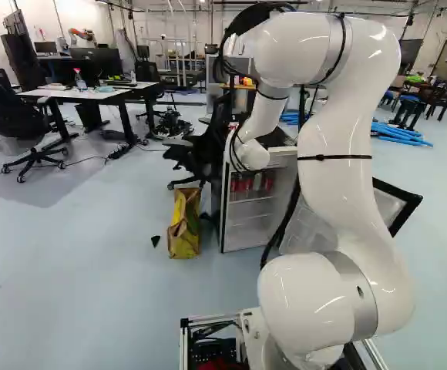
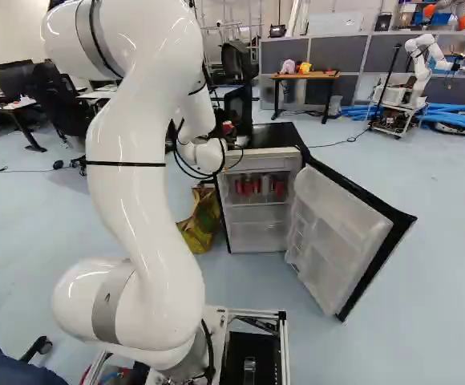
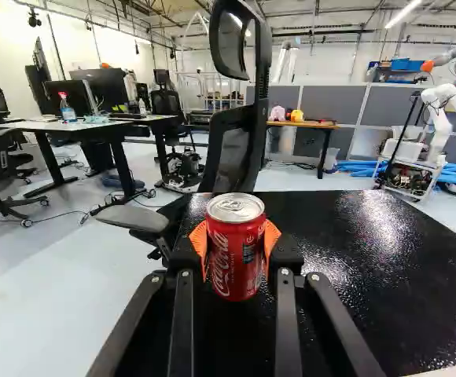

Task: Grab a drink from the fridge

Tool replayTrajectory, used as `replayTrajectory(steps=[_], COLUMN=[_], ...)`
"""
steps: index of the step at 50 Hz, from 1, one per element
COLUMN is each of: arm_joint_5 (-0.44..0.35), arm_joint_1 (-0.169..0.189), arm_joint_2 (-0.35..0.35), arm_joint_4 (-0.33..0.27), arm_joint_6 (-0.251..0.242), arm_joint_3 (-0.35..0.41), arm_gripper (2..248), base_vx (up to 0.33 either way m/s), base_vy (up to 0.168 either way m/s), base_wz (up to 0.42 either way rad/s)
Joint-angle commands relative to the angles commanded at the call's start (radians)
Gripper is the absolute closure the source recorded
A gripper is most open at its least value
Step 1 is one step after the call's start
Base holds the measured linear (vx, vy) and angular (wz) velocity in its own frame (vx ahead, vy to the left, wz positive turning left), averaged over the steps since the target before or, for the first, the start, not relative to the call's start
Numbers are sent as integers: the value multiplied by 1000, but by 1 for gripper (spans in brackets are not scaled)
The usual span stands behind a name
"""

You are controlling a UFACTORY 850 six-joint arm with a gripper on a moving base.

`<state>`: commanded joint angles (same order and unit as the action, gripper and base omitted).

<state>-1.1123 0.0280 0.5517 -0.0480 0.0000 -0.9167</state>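
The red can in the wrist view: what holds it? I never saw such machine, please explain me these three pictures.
The machine is a white robot arm on a moving base. Two pictures look ahead from behind the arm, one from its left, one from its right. The wrist view looks along the arm's two fingers. They hold the red can over or on the black top of a small fridge; I cannot tell whether it touches. The fridge door is open, with more cans inside.

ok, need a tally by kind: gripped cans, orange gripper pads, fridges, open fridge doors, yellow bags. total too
Can in gripper: 1
Orange pads: 2
Fridge: 1
Open fridge door: 1
Yellow bag: 1
Total: 6
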Motion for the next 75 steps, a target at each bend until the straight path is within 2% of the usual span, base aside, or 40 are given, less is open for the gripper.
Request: replayTrajectory(steps=[10,11,15,16,20,21,25,26,41,56,75], arm_joint_5=[0,0,0,0,0,0,0,0,0,8,160], arm_joint_1=[0,0,0,0,0,0,0,0,5,37,93], arm_joint_2=[0,0,0,0,-3,-4,-16,-19,-81,-141,-218], arm_joint_4=[0,0,0,0,0,0,0,0,0,1,46], arm_joint_6=[0,0,0,0,0,0,0,0,0,0,0], arm_joint_3=[0,0,0,0,4,6,21,25,107,165,212], arm_gripper=[152,120,120,85,85,48,48,11,3,3,3], base_vx=[0,0,0,0,0,0,0,0,0,0,0], base_vy=[0,0,0,0,0,0,0,0,0,0,0], base_wz=[0,0,0,0,0,0,0,0,0,0,0])
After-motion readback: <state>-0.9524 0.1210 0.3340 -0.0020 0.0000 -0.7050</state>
